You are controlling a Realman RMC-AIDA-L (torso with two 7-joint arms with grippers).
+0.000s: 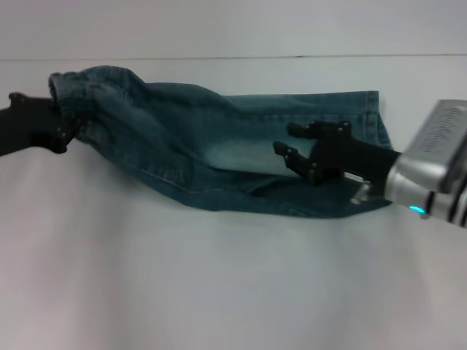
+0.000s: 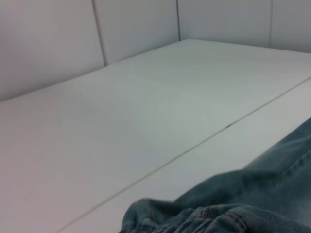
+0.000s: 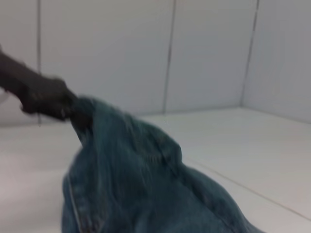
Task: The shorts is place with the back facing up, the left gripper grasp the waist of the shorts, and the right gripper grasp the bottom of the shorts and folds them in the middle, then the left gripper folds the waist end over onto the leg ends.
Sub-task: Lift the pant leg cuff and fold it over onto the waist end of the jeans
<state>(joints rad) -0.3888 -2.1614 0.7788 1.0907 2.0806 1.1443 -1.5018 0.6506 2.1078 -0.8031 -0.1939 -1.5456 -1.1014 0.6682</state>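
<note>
1. White table [image 1: 219,292] fills the near ground in the head view, with a pale panelled wall [image 1: 219,25] behind it; one thin seam crosses the tabletop at the far side.

2. One pair of denim shorts [image 1: 204,153] lies across the middle of the table, long axis running left to right. The gathered waist [image 1: 69,87] is at the far left and lifted off the surface; the leg hems [image 1: 368,117] are at the right and lie flat.

3. One left gripper [image 1: 62,124] sits at the far left edge, clamped on the waist, with the cloth bunched up around its tip. In the right wrist view the same gripper shows as a dark arm holding the raised denim.

4. One right gripper [image 1: 295,146] reaches in from the right and hovers over the leg end, its two black fingers spread apart with nothing between them. Whether they touch the cloth cannot be told.

5. The shorts appear already doubled lengthwise, so the step in hand looks like the last one: carrying the waist over onto the legs.

6. That move turns on one relation. The leg ends lie to the right of the left gripper, straight along the long axis of the shorts, so the waist would have to travel rightward and come down on the hems.

7. The right gripper is nearer the hems and is starting to close; it would likely take hold of the cloth there first.
</note>
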